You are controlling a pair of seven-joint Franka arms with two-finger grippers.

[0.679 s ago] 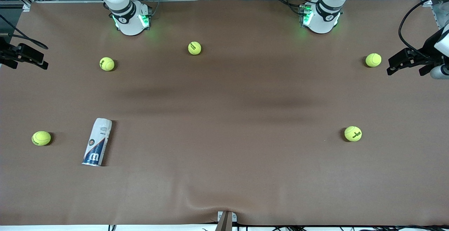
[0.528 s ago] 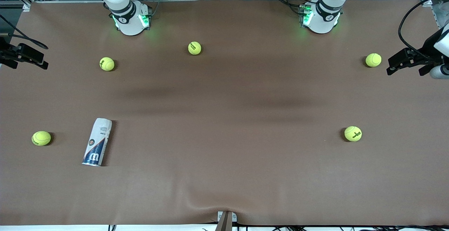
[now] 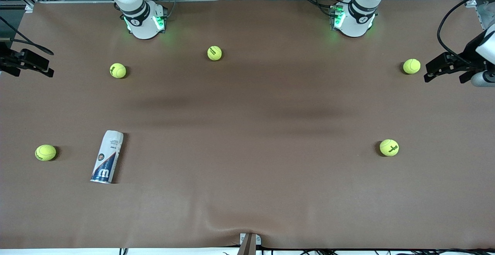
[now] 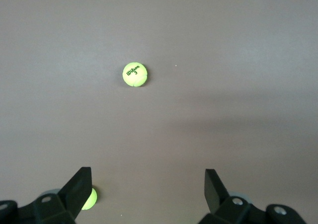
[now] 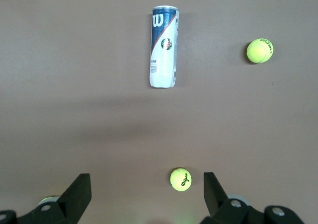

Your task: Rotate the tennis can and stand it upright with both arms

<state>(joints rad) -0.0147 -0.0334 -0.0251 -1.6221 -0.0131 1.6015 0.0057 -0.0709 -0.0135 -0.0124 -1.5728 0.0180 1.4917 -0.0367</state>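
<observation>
The tennis can (image 3: 107,156) lies on its side on the brown table toward the right arm's end, with its silver rim nearer the front camera. It also shows in the right wrist view (image 5: 164,46). My right gripper (image 3: 31,70) hangs high in the air over the right arm's end of the table, apart from the can; in its wrist view the right gripper (image 5: 146,177) is open and empty. My left gripper (image 3: 444,77) hangs high over the left arm's end, open and empty in its wrist view (image 4: 147,173).
Several yellow-green tennis balls lie scattered: one (image 3: 45,152) beside the can, two (image 3: 117,70) (image 3: 214,53) near the right arm's base, two (image 3: 412,66) (image 3: 389,147) toward the left arm's end. A ball (image 4: 135,75) and a ball (image 5: 180,179) show in the wrist views.
The left gripper has shifted slightly toward the table's middle and the right gripper has barely moved. The can and balls have not moved.
</observation>
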